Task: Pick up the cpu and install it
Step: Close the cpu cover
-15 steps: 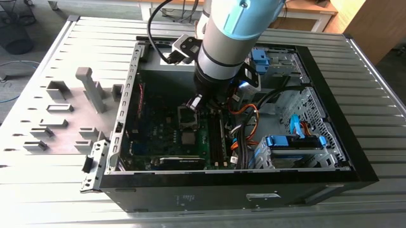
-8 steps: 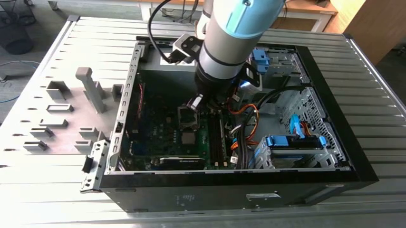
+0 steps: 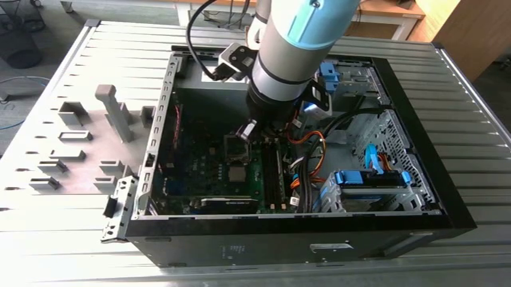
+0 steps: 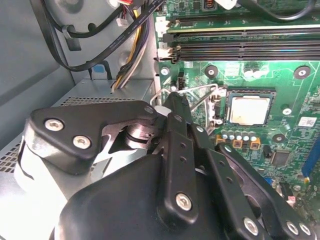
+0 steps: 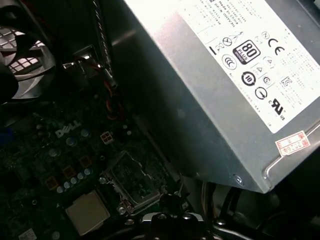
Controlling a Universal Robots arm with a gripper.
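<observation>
The cpu point(image 4: 248, 109) lies flat in its socket on the green motherboard point(image 4: 280, 80), silvery top up; it is also in the first wrist view point(image 5: 87, 212) and in the exterior view point(image 3: 238, 174). The dark socket frame point(image 5: 134, 176) stands swung open beside it, also seen in the exterior view point(image 3: 236, 147). My gripper point(image 4: 173, 101) is shut, its black fingertips together at the socket's thin wire lever point(image 4: 202, 89), a little off the chip's side. I cannot tell whether the tips clamp the wire. The gripper holds no chip.
The open computer case point(image 3: 172, 119) lies on a slatted metal table point(image 3: 72, 239). A silver power supply point(image 5: 235, 85), black cables point(image 4: 125, 35) and memory slots point(image 4: 240, 47) crowd the socket. Grey plastic holder blocks point(image 3: 116, 110) stand at the exterior view's left.
</observation>
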